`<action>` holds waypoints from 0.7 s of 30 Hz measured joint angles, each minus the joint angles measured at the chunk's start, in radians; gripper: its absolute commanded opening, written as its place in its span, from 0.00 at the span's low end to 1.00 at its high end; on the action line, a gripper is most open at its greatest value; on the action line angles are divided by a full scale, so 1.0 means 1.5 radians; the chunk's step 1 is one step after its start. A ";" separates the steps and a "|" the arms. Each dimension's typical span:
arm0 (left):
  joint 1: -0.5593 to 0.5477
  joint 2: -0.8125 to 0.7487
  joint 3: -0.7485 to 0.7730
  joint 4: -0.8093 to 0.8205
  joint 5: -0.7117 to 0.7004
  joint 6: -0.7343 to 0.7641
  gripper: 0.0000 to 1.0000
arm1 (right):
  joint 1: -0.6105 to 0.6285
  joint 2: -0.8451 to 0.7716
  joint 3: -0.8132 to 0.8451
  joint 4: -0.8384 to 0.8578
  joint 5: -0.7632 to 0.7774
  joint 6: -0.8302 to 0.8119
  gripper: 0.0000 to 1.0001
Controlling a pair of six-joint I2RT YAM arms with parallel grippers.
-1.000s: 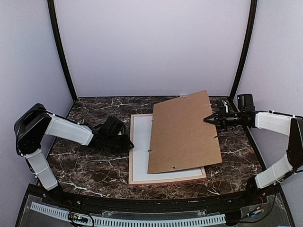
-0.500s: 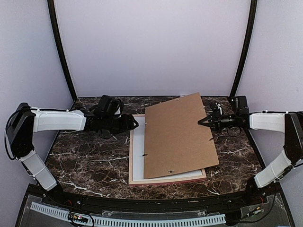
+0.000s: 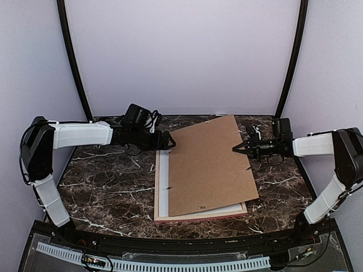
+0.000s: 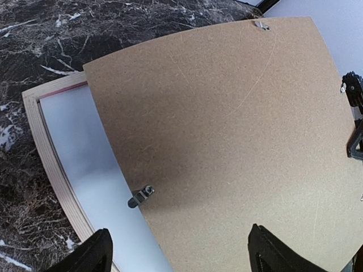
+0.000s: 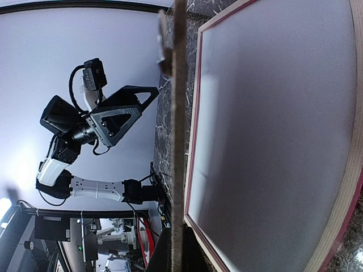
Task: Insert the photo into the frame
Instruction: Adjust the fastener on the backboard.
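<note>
Our right gripper (image 3: 236,148) is clenched on the right edge of the flat brown cardboard backing board (image 3: 210,164), and in the right wrist view we see that board edge-on, standing clear of the sheet below it. Our left gripper (image 3: 169,145) is released, jaws spread wide, hovering at the board's far left corner and grasping nothing. A small metal turn clip (image 4: 140,196) sticks out from the board's left edge. Under the board lies the large thin-edged rectangular frame (image 4: 50,164), pale peach-wood back upward with a pink line along its inner edge. The photo (image 4: 85,170), a large paper sheet showing its plain white back, rests inside the frame, mostly covered by the board. Everything sits on the dark brown marble-patterned table (image 3: 108,187).
</note>
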 measured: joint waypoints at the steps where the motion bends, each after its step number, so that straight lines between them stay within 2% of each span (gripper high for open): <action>1: 0.000 0.010 0.007 -0.003 0.005 0.007 0.86 | 0.000 0.004 0.000 0.005 0.000 0.002 0.00; 13: 0.000 0.099 0.084 -0.035 0.027 0.066 0.86 | 0.014 0.016 0.000 0.024 -0.003 0.007 0.00; 21: 0.000 0.133 0.101 -0.039 0.046 0.074 0.85 | 0.020 0.016 0.000 0.024 -0.004 0.007 0.00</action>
